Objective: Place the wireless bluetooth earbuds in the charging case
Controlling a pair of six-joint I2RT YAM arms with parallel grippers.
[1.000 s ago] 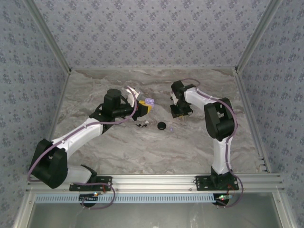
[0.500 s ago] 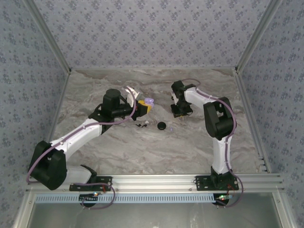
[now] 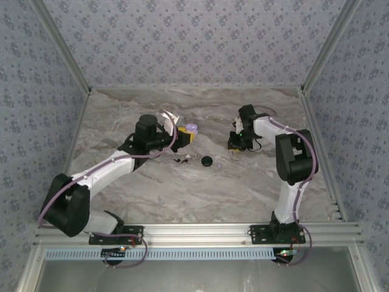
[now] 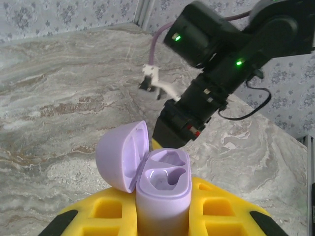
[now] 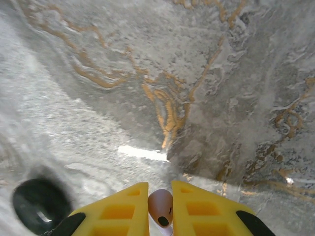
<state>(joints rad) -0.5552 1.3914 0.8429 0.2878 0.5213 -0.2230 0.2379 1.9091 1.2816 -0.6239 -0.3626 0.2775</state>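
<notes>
Left arm reaches from the near-left corner toward the middle of the grey marble-patterned table (image 3: 182,194).

Left gripper (image 3: 186,135): yellow fingers (image 4: 219,206) clenched on the small round lilac plastic charging case (image 4: 163,189), one finger on each side of its base. The charging case is held off the table, just left of centre and toward the far side. It stands upright in the wrist view. Its domed lid (image 4: 122,155) is hinged open and leans to the left of the base. Both moulded wells in the base look glossy and hold no bud.

On the table just on the near side of the left gripper lie a few small dark and pale bits (image 3: 182,159), too small to identify. To their right a black round disc (image 3: 207,161) lies flat, apart from both grippers.

Right arm rises from the near-right base, elbow high, wrist turned in toward the centre.

Right gripper (image 3: 234,147): pointing down, to the right of the disc and slightly farther back, well apart from the charging case. Jaws closed on a tiny pale pinkish-lilac earbud (image 5: 161,206). The earbud sits in the narrow gap between the two yellow fingers (image 5: 118,209), touching both, a small dark opening facing the wrist camera. Bare marble lies beyond the fingertips. Whether the tips touch the table, I cannot tell.
</notes>
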